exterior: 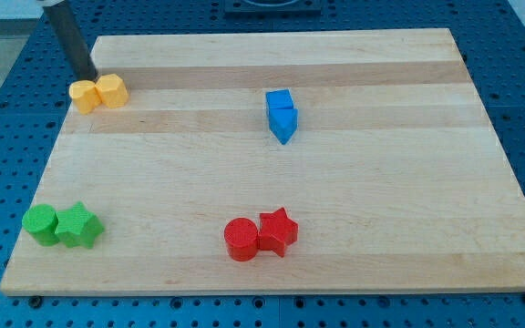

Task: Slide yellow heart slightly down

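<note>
Two yellow blocks sit touching near the board's top left corner. The left one [85, 96] looks like the yellow heart; the right one [112, 90] looks like a yellow hexagon. My tip [88, 78] is at the end of the dark rod that comes down from the view's top left. It stands just above the heart's upper edge, close to where the two yellow blocks meet, touching or nearly touching the heart.
A blue cube [280, 101] and a blue triangle [283, 125] touch right of centre. A green round block [40, 223] and green star [78, 226] sit at the bottom left. A red cylinder [241, 240] and red star [277, 231] sit at the bottom centre. The wooden board [381, 182] has edges on all sides.
</note>
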You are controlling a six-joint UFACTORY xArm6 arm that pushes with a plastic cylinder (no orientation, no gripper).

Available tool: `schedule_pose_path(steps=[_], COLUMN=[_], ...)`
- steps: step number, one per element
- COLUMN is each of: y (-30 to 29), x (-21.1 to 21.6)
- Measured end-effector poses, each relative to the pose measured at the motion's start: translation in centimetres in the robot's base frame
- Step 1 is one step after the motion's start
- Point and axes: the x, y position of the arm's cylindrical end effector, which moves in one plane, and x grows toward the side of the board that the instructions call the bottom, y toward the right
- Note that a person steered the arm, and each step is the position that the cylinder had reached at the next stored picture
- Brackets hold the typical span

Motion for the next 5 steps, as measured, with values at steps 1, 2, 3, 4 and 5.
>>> schedule_pose_path(steps=[1,2,3,4,5], y=[0.0,0.0,0.0,0.0,-0.5], x=[0.1,2.0,4.1,4.1,1.1])
